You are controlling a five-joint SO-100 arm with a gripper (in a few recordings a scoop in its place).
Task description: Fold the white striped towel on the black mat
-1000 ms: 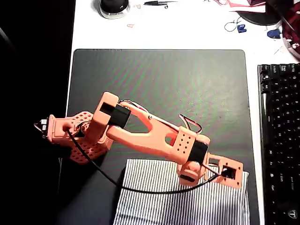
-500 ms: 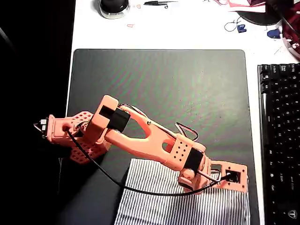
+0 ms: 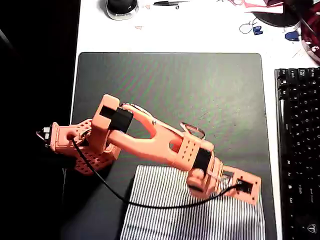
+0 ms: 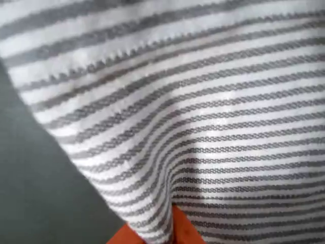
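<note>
Gripping the towel's far edge for the fold

Orange two-finger jaws (image 3: 240, 186) pinching the thin white pinstriped towel (image 3: 165, 200), cloth tented up from the pinch; towel spread beneath and behind them on the flat matte black mat (image 3: 170, 85); next, lifting and carrying the edge across; wrist shifted slightly back since earlier.
</note>
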